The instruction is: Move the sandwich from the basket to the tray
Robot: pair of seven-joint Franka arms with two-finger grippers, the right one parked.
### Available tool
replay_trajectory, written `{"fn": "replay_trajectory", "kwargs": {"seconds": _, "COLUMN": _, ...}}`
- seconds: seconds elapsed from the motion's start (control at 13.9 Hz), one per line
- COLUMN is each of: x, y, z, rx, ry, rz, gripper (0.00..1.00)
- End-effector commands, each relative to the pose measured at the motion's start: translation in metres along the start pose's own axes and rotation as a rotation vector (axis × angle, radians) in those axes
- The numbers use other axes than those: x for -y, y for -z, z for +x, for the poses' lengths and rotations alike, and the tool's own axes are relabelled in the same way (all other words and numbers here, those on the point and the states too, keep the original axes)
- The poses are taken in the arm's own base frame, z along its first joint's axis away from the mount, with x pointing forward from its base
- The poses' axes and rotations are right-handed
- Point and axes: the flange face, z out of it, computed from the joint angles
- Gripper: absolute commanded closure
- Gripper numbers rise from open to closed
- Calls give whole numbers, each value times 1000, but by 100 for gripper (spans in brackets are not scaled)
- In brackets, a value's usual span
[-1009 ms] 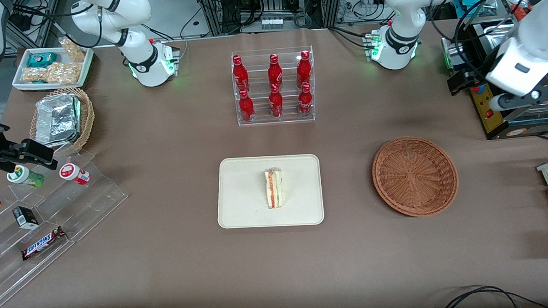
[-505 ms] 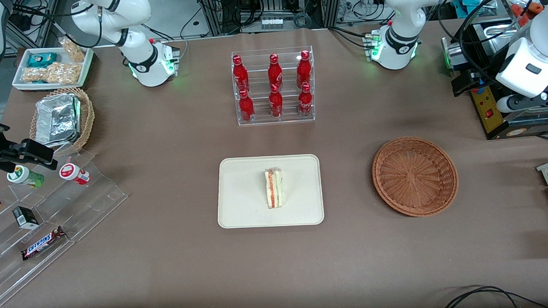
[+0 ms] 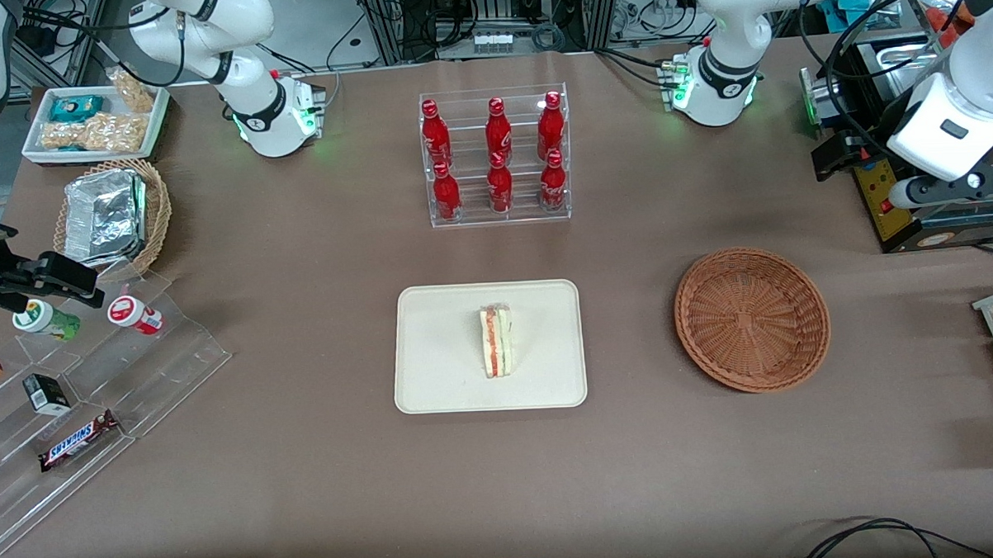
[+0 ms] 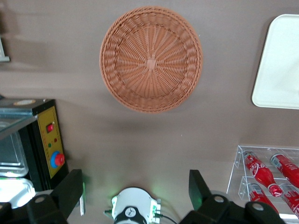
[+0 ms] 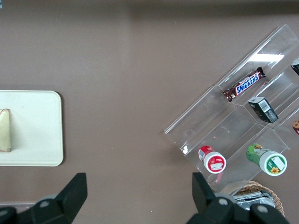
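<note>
Sandwich (image 3: 495,341), a small triangular wedge of pale bread with orange-red and green filling layers in clear wrap, lies on the flat cream-beige rectangular tray (image 3: 441,347), about at the tray's middle, standing on edge with its layers facing up. Tray sits on the brown tabletop (image 3: 322,475), nearer the front camera than the clear acrylic rack of red bottles (image 3: 496,155). Round reddish-brown woven wicker basket (image 3: 751,320) sits beside the tray, toward the working arm's end of the tabletop, well apart from it; nothing lies in it. Claw (image 4: 135,189) of the left arm is raised high above the tabletop, farther from the front camera than the basket and past it toward the working arm's end, near the black-and-yellow control box (image 3: 886,203). Wrist view: its two dark fingers (image 4: 70,186) stand wide apart, nothing between them, with the basket seen below.
</note>
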Motion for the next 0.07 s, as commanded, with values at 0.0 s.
{"fn": "replay_trajectory", "kwargs": {"seconds": 0.0, "x": -2, "y": -3, "z": -15, "rx": -33, "ry": -27, "rz": 12, "gripper": 0}}
